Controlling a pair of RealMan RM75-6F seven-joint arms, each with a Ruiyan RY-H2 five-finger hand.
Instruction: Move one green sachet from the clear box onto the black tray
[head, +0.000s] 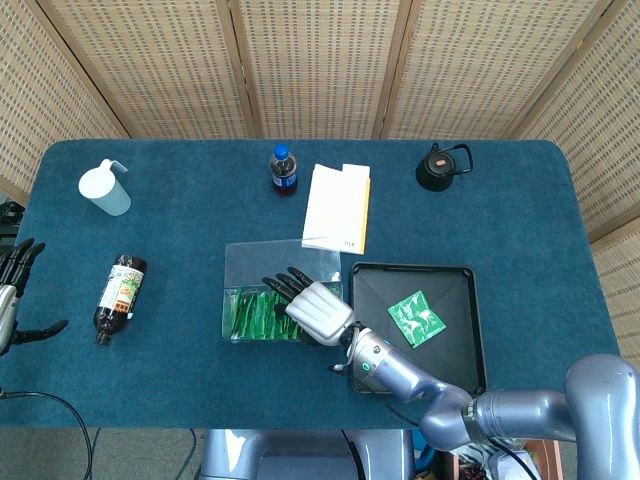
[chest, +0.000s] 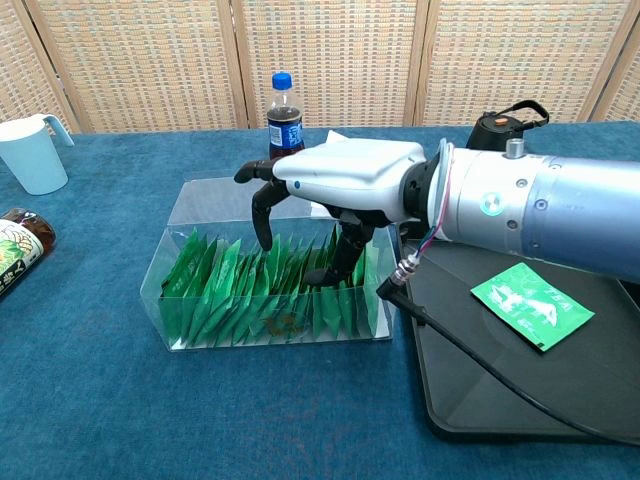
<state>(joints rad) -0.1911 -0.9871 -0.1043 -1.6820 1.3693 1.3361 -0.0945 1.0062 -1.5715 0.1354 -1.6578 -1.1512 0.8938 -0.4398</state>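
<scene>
The robot's right hand (chest: 345, 185), fingers spread and holding nothing, is reaching into the clear plastic box (chest: 200, 330) of upright green sachets (chest: 235, 290), beside the black tray (chest: 480, 400).

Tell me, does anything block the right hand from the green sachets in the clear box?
Nothing visible does: the right hand hangs over the open clear box, its fingers pointing down at the green sachets.

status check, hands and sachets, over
Right hand open over clear box, fingers down among green sachets, none held. Left hand idle. One sachet on black tray.
</scene>
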